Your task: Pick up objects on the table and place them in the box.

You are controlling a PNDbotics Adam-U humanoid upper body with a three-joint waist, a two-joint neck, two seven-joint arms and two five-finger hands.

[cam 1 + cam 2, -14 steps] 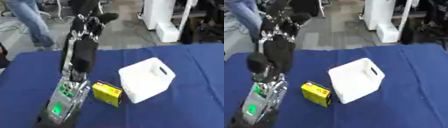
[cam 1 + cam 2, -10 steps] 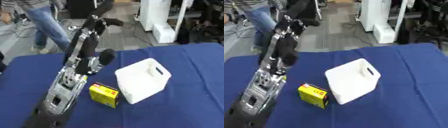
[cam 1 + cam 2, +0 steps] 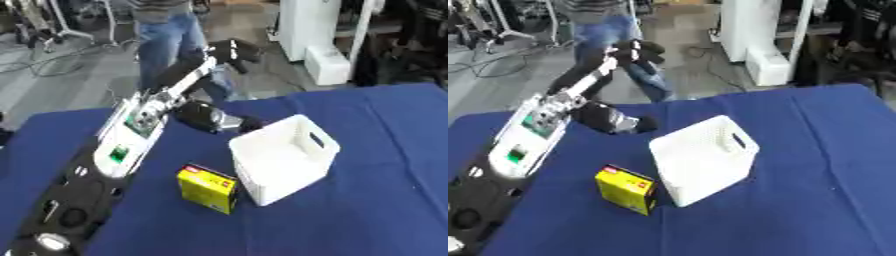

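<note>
Swinging outward since the earlier frames, the left arm [image 3: 131, 145] now stretches from the near left corner diagonally up and away over the far edge of the table [image 3: 385, 200]; before, it stood more upright, close over the carton. Its left hand [image 3: 234, 50] has ended up high and far, past the cloth, dark fingers bunched; whether they are curled or hold anything I cannot tell. To my eye nothing is grasped yet, so the move reads as a reposition and the picking is not yet begun.

Largest of the task's things, the white box [image 3: 284, 157] sits near the middle, tilted, its open side facing straight up, a slot handle on its right wall; just beside it, on its near left, stands the yellow carton [image 3: 207, 188], upright. Its top carries a red-and-black band; any writing there is unreadable. No right hand shows.
</note>
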